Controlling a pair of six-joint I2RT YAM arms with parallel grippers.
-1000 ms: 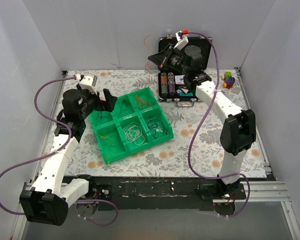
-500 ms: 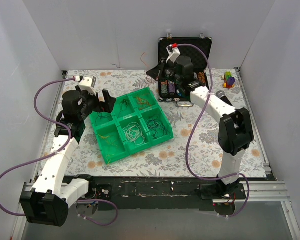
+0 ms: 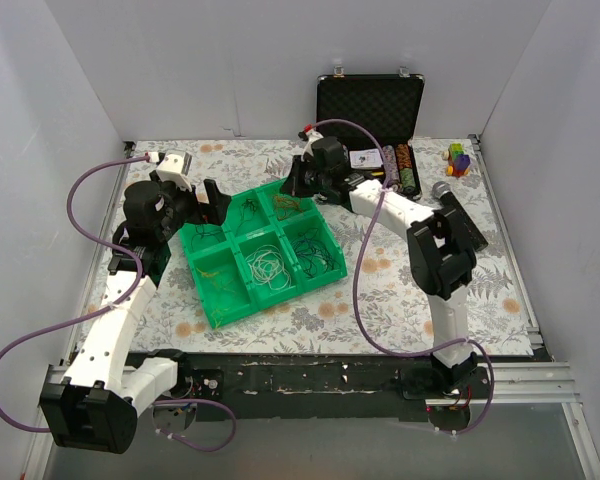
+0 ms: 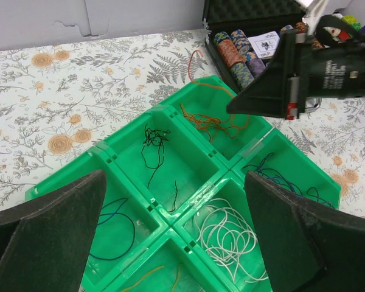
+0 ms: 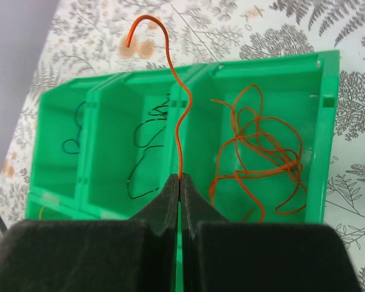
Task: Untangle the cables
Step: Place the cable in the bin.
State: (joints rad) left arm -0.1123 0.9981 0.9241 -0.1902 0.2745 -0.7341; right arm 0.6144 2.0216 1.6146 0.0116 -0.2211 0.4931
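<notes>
One orange wire [image 5: 177, 140] pinched in right hand [image 5: 180, 180] (above green tray [image 5: 330, 152]).

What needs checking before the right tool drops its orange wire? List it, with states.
1. Right tool shut on orange wire: ok.
2. Wire's upper end free of other wires: ok.
3. Wire's lower end, hidden below the grip: cannot tell.
4. Right tool above the tray: ok.
5. Tip right above the orange pile: cannot tell.
6. Left tool open, apart from the right: ok.
</notes>
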